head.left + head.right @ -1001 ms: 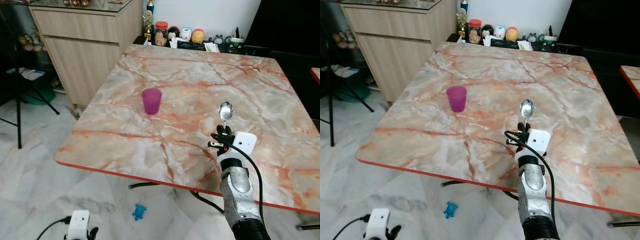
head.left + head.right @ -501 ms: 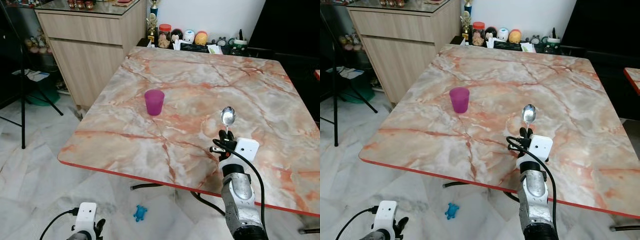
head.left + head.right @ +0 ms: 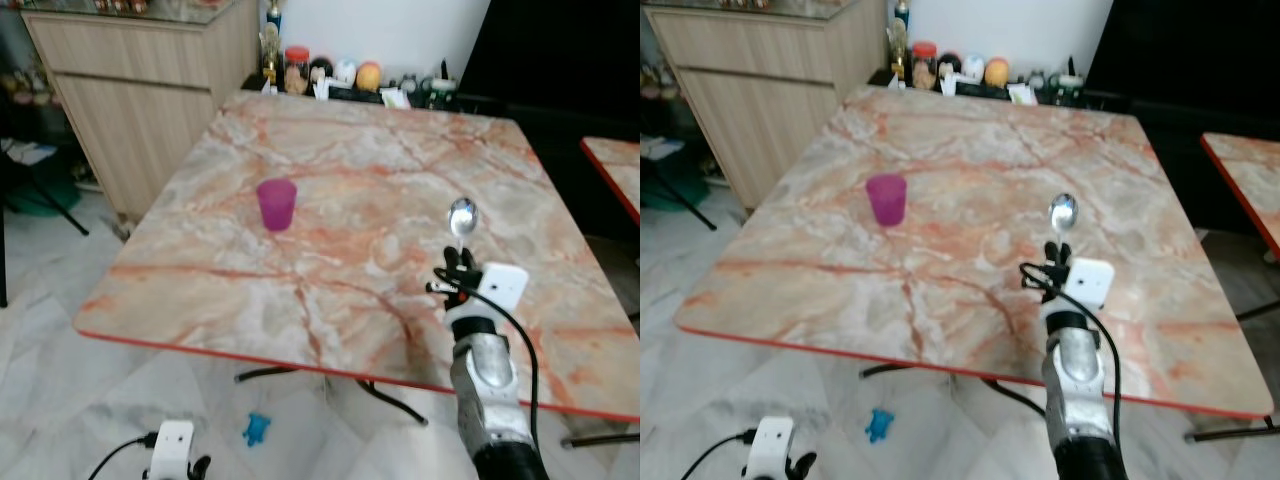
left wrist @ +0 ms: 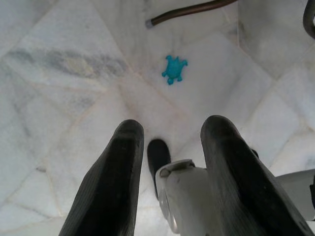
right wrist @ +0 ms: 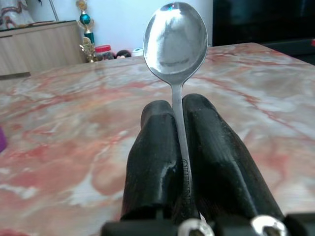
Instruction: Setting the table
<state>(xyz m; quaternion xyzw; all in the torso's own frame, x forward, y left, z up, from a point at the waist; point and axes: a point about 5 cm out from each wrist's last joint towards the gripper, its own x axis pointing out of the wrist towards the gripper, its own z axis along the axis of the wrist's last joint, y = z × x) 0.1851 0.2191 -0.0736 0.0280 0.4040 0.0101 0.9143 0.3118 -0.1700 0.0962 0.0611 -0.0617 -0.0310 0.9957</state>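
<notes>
Above the near right part of the orange-veined marble table (image 3: 380,170), the right gripper (image 3: 458,268) holds a polished metal spoon (image 3: 462,217) upright, fingers pressed together on its handle, bowl uppermost. This clamp low on the handle probably keeps the bowl clear for lay-down beside a setting. The translucent purple plastic cup (image 3: 276,204) stands well apart, toward the table's left. The left gripper (image 4: 167,162) hangs idle over the white marble floor (image 4: 64,98), fingers spread, near what appears to be a small blue turtle toy (image 4: 173,69).
</notes>
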